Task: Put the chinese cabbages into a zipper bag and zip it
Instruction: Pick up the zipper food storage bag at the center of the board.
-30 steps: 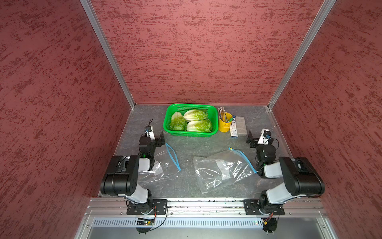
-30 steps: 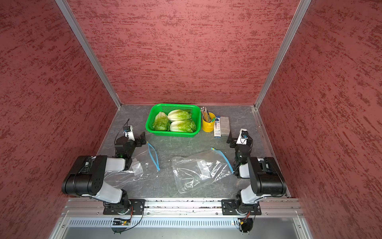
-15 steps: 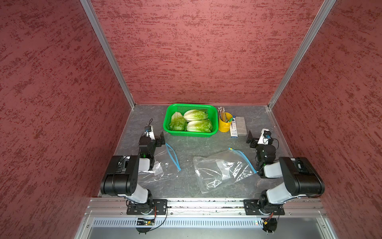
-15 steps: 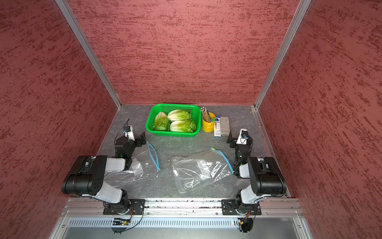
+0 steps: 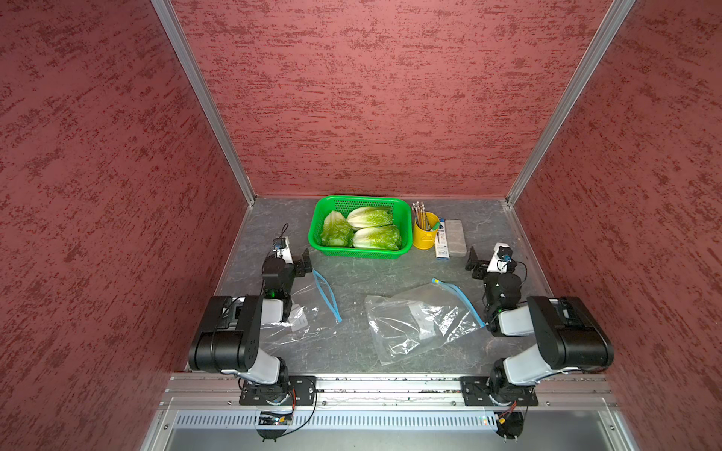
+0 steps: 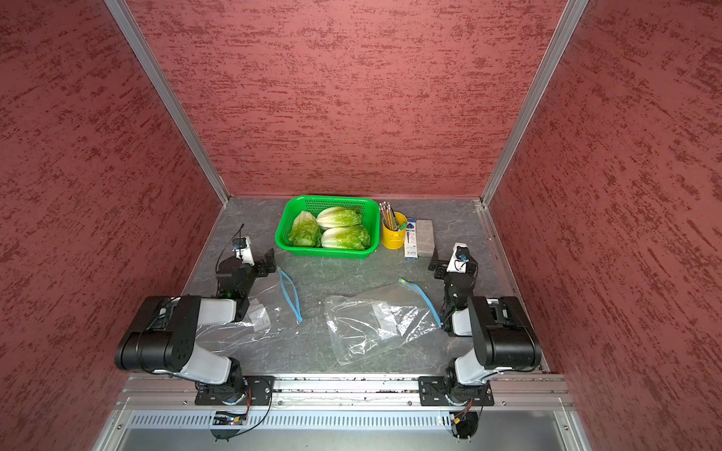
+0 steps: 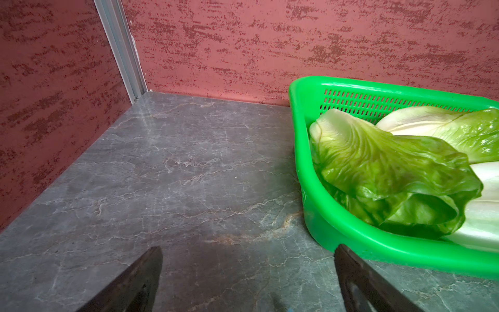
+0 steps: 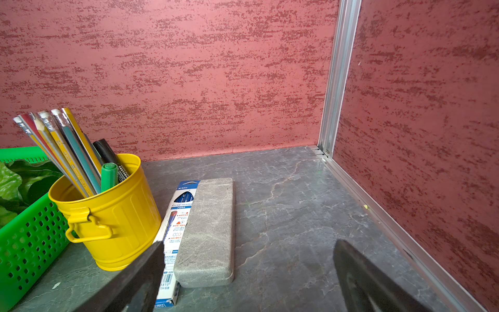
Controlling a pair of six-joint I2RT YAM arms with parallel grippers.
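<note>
Both top views showed what neither wrist view caught: one zipper bag lying flat on the table between the arms, and a second bag partly hidden by the left arm. The left wrist view gave the chinese cabbages close up, lying together in the green basket near the back wall. The right wrist view made out the pencils in the yellow bucket, with a printed box and a grey case just beside it. Bare table ran from the left gripper to the back corner, and beyond the right gripper to the side rail. Both grippers stood spread wide, holding and touching nothing.
</note>
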